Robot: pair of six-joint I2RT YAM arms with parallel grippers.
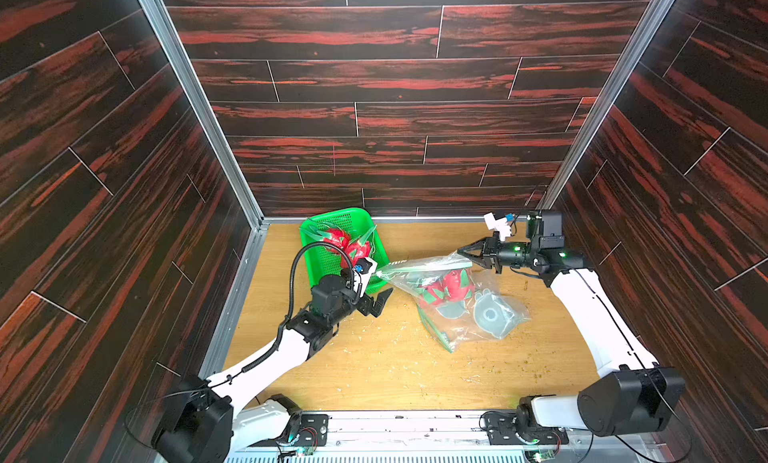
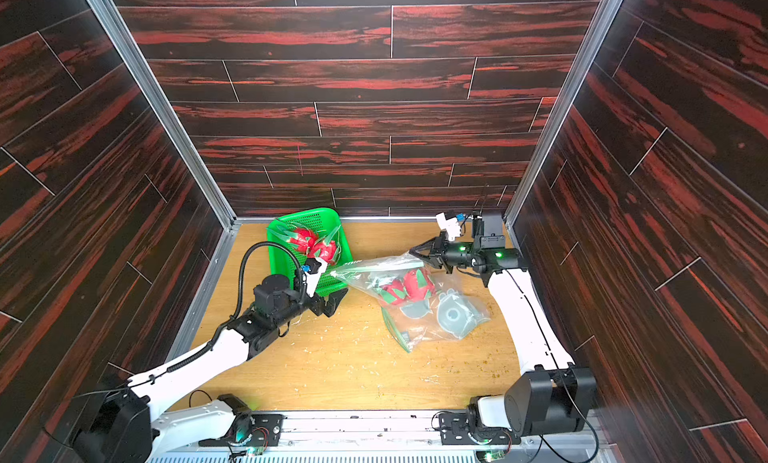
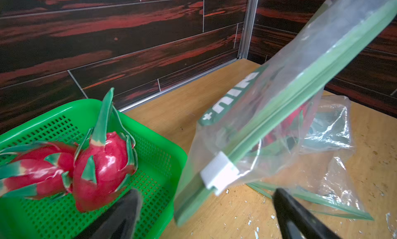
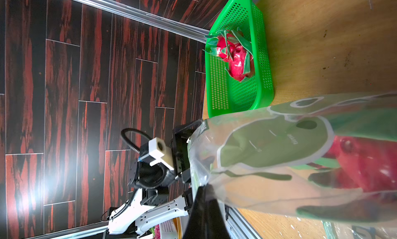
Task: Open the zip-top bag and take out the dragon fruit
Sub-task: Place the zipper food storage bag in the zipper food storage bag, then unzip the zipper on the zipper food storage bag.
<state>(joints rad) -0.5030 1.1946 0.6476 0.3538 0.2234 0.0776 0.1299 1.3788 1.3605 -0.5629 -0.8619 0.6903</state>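
**Bimanual cell, top and wrist views: one claw wide open beside the basket, the other pinching the bag**

At the far left corner of the tabletop [image 1: 374, 377] stands a green perforated basket [image 1: 322, 269]. Two dragon fruit in the basket [image 1: 348, 244] lie side by side toward its far end, red-pink with long green scales. The left gripper [image 1: 383, 301] sits just off the basket's near right corner. Its jaws are spread wide and hold nothing, and in the left wrist view its dark fingers [image 3: 122, 212] frame the scene. The basket fruit lies beyond this claw toward the far edge, and the two do not touch.

Just right of the claw is the white slider [image 3: 219, 173], at the low end of the green zip strip [image 1: 424, 267] of the zip-top bag [image 1: 494, 319]. The strip slopes upward to the right, and the bag's body sags onto the right half of the tabletop. The views do not show whether the mouth is parted. The dragon fruit in the bag [image 1: 453, 284], apparently two, rests behind the clear film. It is to the right of the left claw and below the raised strip.

The right gripper [image 1: 460, 251] is clamped on the bag's raised top corner. The bagged fruit lies near its tip, lower and toward the near edge.
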